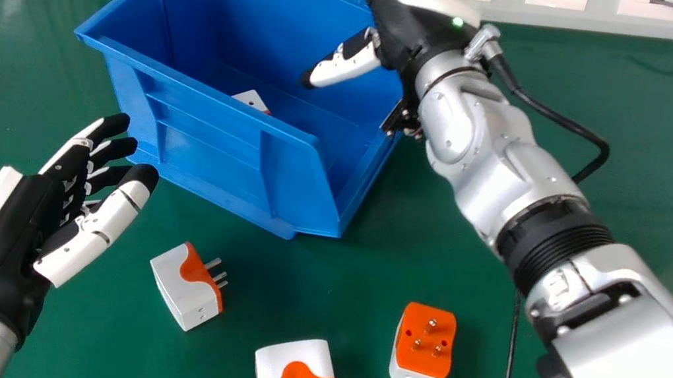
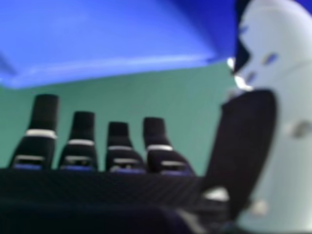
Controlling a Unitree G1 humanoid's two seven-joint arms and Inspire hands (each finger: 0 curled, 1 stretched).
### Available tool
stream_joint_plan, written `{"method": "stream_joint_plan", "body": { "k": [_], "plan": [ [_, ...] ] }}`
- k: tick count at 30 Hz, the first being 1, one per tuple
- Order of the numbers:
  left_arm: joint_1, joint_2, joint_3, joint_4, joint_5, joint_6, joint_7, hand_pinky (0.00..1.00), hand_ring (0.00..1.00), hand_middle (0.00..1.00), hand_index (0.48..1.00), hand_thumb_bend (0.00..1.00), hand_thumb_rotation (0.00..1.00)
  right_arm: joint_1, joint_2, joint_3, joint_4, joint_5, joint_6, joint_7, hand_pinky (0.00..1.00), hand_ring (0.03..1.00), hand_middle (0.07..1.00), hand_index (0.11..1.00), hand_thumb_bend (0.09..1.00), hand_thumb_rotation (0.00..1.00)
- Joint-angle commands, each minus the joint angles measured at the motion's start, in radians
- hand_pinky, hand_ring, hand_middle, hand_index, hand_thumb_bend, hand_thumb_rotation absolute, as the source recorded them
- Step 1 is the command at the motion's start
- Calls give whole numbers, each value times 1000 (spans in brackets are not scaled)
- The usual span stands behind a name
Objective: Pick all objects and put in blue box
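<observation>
R hand [image 1: 348, 67], fingers extended, empty, at R side of blue box [image 1: 204, 136]; one adapter [image 1: 251, 99] visible inside. Remaining on table [image 1: 401, 245]: L adapter [image 1: 178, 285], mid. adapter [image 1: 287, 365], R adapter [image 1: 428, 343]. Approx. ¼ done. L hand [image 1: 8, 240] idle, relaxed.

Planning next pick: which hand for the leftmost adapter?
Left, likely: the left hand is open and close to that adapter; the right hand is farther off, at the blue box.

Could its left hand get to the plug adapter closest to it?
Probably yes: the left hand is open beside that adapter, with nothing visible between them on the table.
</observation>
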Motion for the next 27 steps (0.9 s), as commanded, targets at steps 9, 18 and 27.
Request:
{"method": "stream_joint_plan", "body": {
  "k": [9,18,27],
  "plan": [
    [-47,25,1,32,19,24,9,784,884,916,922,410,641,153,-111,-52,-395,-4,101,58,740,880,933,882,665,122],
    [-64,26,-2,58,18,6,16,798,895,922,927,418,662,353,-185,-128,-819,4,278,203,743,882,938,894,652,109],
    [-51,7,13,58,-4,-7,30,810,901,923,929,420,672,638,-225,-186,-1145,-22,356,240,717,881,940,900,631,163]
  ]
}}
